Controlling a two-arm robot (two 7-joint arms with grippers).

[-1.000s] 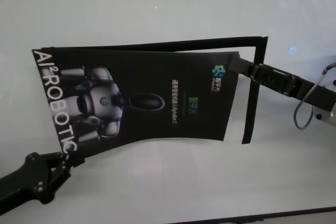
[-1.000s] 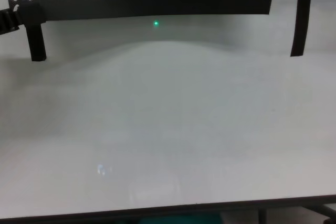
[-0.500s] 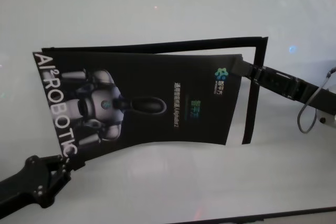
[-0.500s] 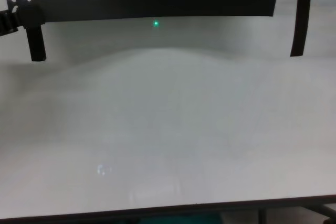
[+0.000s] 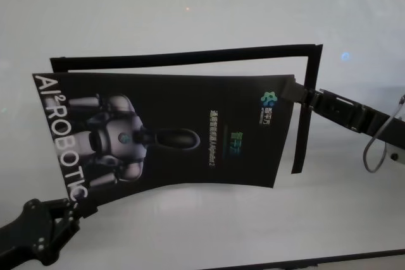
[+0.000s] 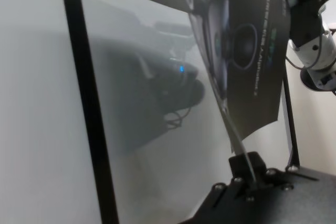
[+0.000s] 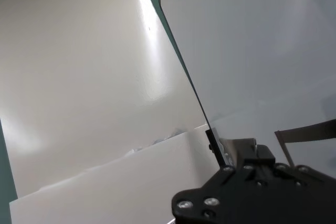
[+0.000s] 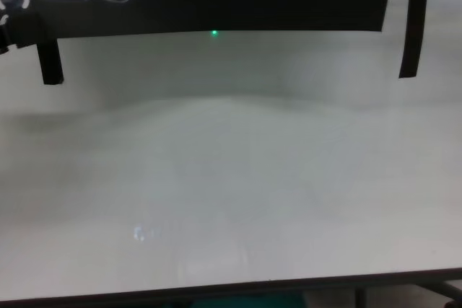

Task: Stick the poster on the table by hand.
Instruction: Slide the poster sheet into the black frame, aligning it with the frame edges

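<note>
Head view: the large black rectangular poster (image 5: 171, 134) with its silver robot figure hangs over the wide white counter (image 5: 190, 232), long axis left-right, partly outside a black strip frame (image 5: 304, 93). Left hand (image 5: 69, 203) pinches its near-left corner; right hand (image 5: 297, 95) clamps the far-right corner. Left wrist view: apparently raised off the counter (no containers).

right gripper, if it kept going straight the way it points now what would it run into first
The poster itself: the right gripper is shut on its far right corner and points leftward across the sheet. Beyond that lies the left-side black tape strip, though depth is hard to judge.
</note>
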